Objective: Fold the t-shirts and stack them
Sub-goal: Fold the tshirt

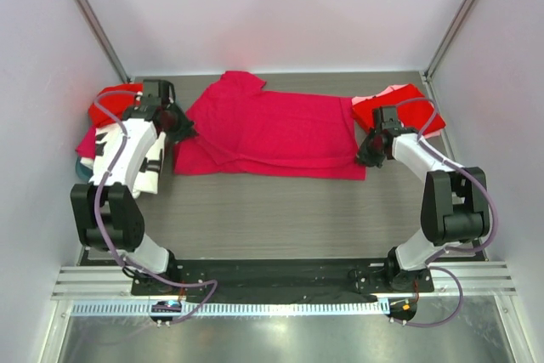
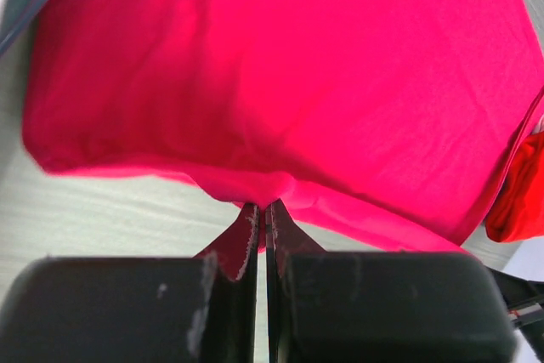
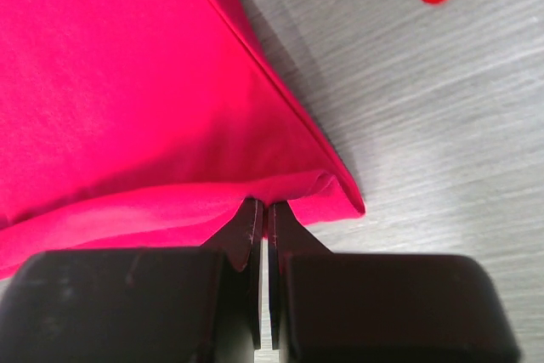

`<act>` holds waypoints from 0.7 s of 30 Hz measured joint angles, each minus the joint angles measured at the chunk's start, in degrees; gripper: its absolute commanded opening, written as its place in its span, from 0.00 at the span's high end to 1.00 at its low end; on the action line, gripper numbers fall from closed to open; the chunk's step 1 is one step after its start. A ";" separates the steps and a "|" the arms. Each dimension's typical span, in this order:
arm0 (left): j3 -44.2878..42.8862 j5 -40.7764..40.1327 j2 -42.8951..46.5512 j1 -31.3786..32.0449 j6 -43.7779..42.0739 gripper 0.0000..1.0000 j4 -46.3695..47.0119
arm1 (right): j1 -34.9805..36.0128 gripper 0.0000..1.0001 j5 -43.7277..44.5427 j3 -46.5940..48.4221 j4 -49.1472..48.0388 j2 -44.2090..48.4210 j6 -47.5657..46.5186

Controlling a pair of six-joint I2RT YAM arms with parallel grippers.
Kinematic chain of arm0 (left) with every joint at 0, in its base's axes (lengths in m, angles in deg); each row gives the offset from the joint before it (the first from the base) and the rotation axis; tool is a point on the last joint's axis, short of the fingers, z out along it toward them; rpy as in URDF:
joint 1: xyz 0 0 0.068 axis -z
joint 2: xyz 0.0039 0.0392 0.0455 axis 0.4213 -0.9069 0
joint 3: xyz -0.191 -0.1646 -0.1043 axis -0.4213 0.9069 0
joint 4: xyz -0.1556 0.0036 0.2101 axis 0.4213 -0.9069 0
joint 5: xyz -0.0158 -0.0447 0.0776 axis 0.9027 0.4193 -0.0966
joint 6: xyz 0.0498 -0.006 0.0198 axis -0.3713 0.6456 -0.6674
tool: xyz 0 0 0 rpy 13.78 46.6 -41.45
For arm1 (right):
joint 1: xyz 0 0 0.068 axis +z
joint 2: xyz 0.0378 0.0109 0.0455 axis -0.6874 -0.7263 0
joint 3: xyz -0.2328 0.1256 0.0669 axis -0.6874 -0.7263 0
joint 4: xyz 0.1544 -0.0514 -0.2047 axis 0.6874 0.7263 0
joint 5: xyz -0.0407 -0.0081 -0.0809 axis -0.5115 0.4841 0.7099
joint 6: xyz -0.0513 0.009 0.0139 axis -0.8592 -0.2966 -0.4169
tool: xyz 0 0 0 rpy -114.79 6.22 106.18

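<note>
You have the crimson t-shirt (image 1: 272, 133) spread flat across the middle of the table (image 1: 280, 210). Your left gripper (image 2: 262, 210) is pinched onto its left edge and your right gripper (image 3: 262, 207) onto its right corner. Another red t-shirt (image 1: 404, 101) lies at the far right.
</note>
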 measured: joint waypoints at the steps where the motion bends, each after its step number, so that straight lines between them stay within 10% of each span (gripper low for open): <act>1: -1.49 -0.39 -1.22 0.50 -0.39 1.00 -0.20 | -0.15 0.99 -0.33 0.31 -0.20 -0.42 -0.02; 21: -13.62 -5.77 -11.56 1.81 -2.54 1.00 -3.96 | -3.89 0.99 -3.80 4.98 -1.90 -4.04 -0.87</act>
